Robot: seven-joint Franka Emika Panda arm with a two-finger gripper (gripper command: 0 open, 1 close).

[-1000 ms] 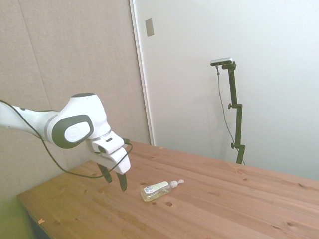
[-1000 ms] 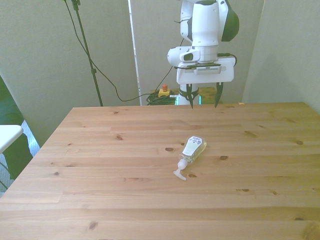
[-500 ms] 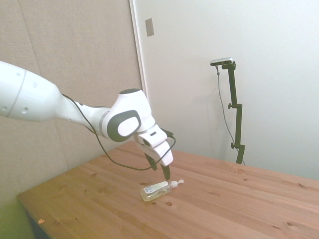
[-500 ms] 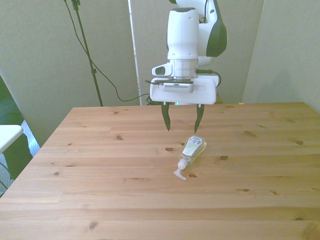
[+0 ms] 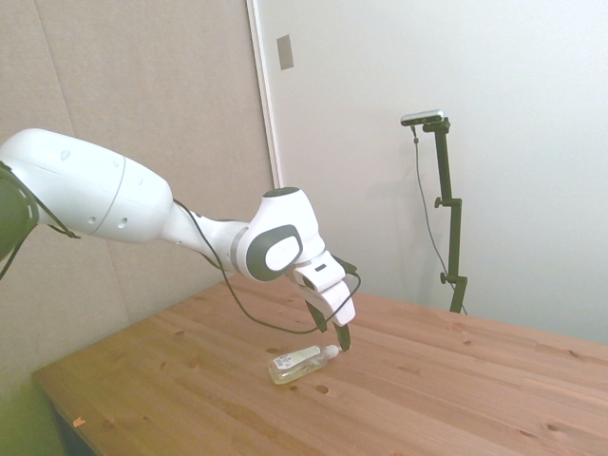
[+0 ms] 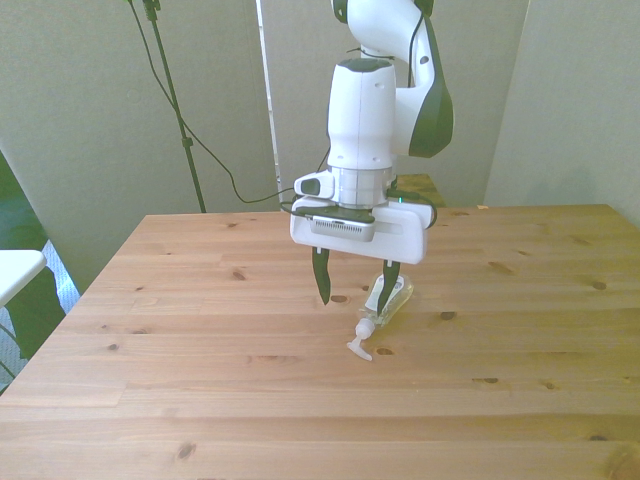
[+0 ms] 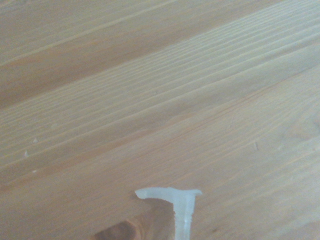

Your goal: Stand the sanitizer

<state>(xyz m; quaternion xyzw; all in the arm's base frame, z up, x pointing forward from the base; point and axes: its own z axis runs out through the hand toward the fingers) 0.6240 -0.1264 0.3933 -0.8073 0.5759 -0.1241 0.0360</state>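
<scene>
Plain pale walls backing a knotty pine table (image 6: 200, 380), boards running lengthwise, grain and dark knots showing across the lower half of both wide frames. Lying flat on its side near the middle of the front view: the sanitizer (image 6: 384, 303), a slim clear plastic bottle holding pale yellowish liquid, white label facing up, white pump top (image 7: 172, 196) pointing toward the lower edge of that frame. Seen lower centre in the side view (image 5: 294, 364), pump end pointing right. Hanging low over the bottle: the gripper (image 6: 355, 282), glossy white body, dark tapered fingers (image 6: 321, 281) spread wide, holding nothing; one fingertip standing left of the bottle, the other overlapping its body in the front view, contact not determinable. Showing in the wrist view: only the translucent T-shaped pump head, resting against smooth, finely lined wood.
</scene>
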